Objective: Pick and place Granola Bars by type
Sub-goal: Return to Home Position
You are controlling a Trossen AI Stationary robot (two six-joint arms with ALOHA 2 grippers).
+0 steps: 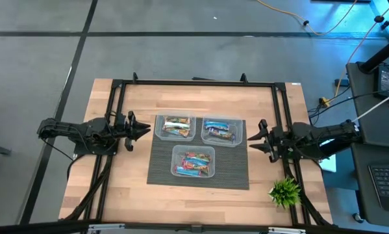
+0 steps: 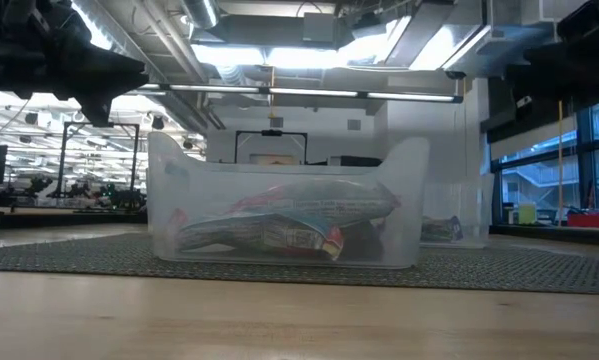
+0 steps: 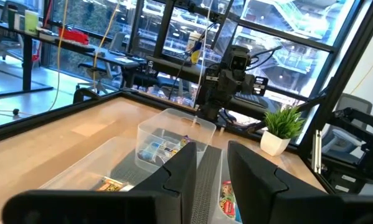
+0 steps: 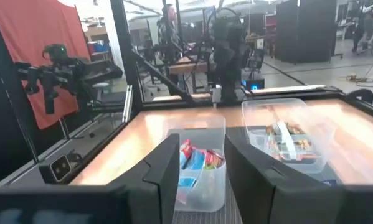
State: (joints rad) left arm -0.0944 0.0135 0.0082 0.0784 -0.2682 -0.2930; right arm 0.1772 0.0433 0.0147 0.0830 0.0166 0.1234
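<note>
Three clear tubs stand on a dark mat (image 1: 158, 170), each holding wrapped granola bars. The far-left tub (image 1: 175, 127) holds silver and brown ones, the far-right tub (image 1: 221, 130) blue ones, and the near tub (image 1: 194, 162) red and blue ones (image 2: 279, 226). My left gripper (image 1: 145, 129) hovers level at the mat's left, pointing toward the tubs, open and empty (image 3: 211, 152). My right gripper (image 1: 249, 136) hovers level at the mat's right, facing the tubs, also open and empty (image 4: 202, 140).
A small green potted plant (image 1: 285, 192) stands at the table's near right corner. A black frame (image 1: 194, 82) runs along the far edge and both sides. Bare wood lies between the mat and the near edge (image 1: 194, 205).
</note>
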